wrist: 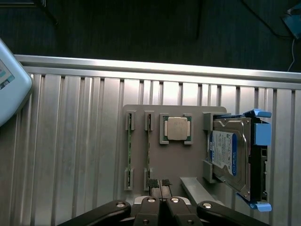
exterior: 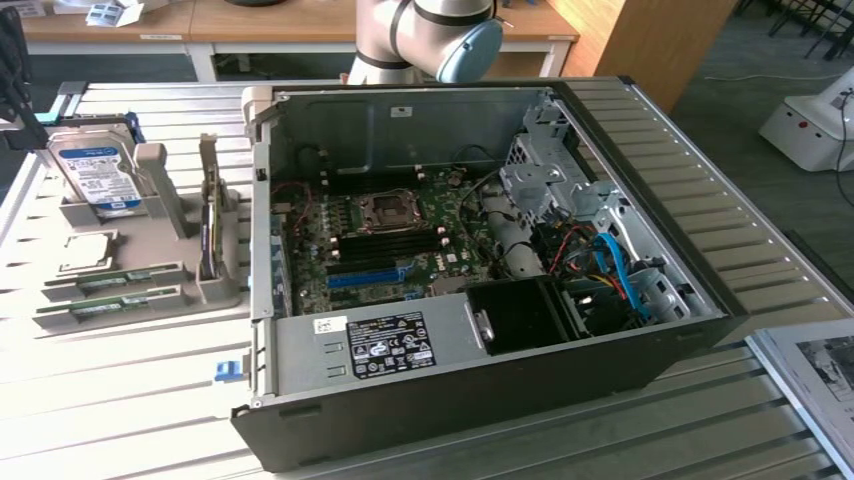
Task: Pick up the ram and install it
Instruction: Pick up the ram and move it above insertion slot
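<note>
Closed end effector [wrist: 159,184] hovers well away from the ram [wrist: 149,148] — apparently apart.

A robotics lab: an open computer case [exterior: 561,395] on a slatted aluminium bench [exterior: 120,410], desks [exterior: 267,25] behind.

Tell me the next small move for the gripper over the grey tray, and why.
Probably open the jaws: the gripper is shut, hanging over the grey tray well away from the closer thin green ram stick, which stands on edge in its slots, not yet gripped.
</note>
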`<act>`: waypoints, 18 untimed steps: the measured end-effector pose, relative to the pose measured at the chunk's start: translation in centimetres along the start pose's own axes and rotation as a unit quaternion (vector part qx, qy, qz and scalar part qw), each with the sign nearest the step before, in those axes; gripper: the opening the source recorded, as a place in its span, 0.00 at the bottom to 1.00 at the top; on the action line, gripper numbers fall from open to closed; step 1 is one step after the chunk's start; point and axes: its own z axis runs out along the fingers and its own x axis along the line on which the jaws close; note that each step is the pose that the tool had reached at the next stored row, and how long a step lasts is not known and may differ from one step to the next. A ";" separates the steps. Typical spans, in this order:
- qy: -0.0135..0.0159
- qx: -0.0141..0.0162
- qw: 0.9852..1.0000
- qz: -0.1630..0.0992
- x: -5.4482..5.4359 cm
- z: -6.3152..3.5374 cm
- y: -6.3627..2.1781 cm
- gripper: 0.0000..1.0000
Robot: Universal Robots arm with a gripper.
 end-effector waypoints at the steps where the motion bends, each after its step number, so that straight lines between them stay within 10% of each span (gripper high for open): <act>1: 0.000 0.000 1.000 0.000 0.0 0.00 0.00 0.10; 18: 0.000 0.000 1.000 0.000 0.0 0.00 0.00 0.24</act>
